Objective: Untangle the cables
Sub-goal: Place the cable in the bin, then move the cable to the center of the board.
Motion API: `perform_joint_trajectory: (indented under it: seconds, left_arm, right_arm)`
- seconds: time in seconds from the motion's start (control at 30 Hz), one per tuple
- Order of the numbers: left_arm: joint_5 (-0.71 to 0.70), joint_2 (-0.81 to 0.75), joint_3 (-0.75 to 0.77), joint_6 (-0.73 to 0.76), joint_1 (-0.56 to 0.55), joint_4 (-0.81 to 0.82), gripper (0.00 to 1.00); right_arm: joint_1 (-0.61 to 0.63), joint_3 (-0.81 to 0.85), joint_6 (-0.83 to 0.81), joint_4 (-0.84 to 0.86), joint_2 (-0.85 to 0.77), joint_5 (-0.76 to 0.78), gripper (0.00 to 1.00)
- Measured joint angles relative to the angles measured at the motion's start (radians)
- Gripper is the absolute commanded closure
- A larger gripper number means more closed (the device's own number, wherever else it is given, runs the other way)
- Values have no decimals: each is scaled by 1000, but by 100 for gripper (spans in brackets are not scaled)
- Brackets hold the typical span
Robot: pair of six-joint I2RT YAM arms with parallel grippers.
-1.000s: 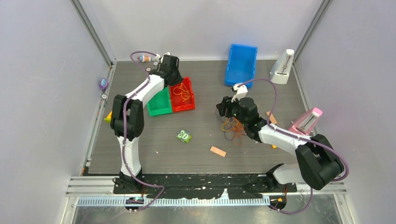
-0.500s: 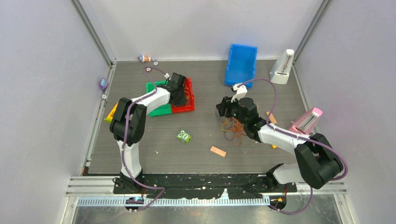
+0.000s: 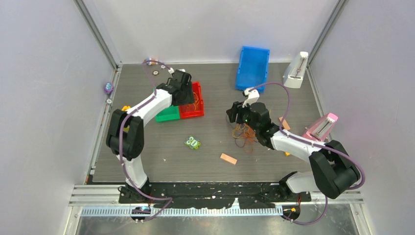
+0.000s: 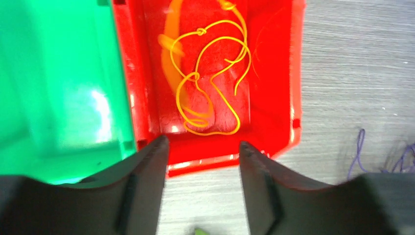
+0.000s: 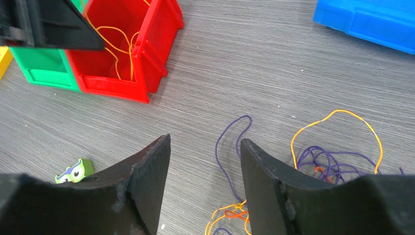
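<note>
One yellow-orange cable (image 4: 195, 77) lies coiled inside the red bin (image 4: 293, 73), apart from the rest. My left gripper (image 4: 202, 142) hangs open over that bin's near wall with nothing between its fingers; from above it (image 3: 186, 95) covers part of the red bin (image 3: 195, 111). The other cables (image 3: 243, 134), orange, red and purple, lie tangled on the table right of centre. My right gripper (image 5: 205, 139) stands open well above the table beside them. A purple loop (image 5: 217, 147) runs past its right fingertip (image 5: 247, 147), and an orange loop (image 5: 337, 111) arcs over the purple knot (image 5: 328, 159).
A green bin (image 3: 168, 115) adjoins the red one on its left. A blue bin (image 3: 253, 66) stands at the back. A green owl toy (image 3: 193, 142) and an orange block (image 3: 228, 158) lie mid-table. White (image 3: 295, 71) and pink (image 3: 320, 126) devices line the right side.
My left gripper has gone from shut to open above the red bin, and its arm has shifted a little there. The right arm has hardly moved.
</note>
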Motion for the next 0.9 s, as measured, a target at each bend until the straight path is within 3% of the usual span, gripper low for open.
perform_joint_trajectory:
  seconds: [0.13, 0.23, 0.3, 0.6, 0.9]
  left_arm:
    - [-19, -109, 0, 28, 0, -18, 18]
    - [-16, -196, -10, 44, 0, -13, 1]
    - [-3, -276, -64, 48, -2, 17, 0]
    - [94, -532, -416, 79, -33, 160, 5]
    - [192, -754, -777, 136, -156, 402, 4]
  right_arm:
    - [0, 0, 1, -18, -16, 23, 30]
    - [0, 0, 6, -42, -35, 60, 12]
    - [0, 0, 13, -65, -46, 100, 2]
    - [-32, 29, 79, -269, -94, 275, 3]
    - [-155, 20, 130, -416, -71, 177, 1]
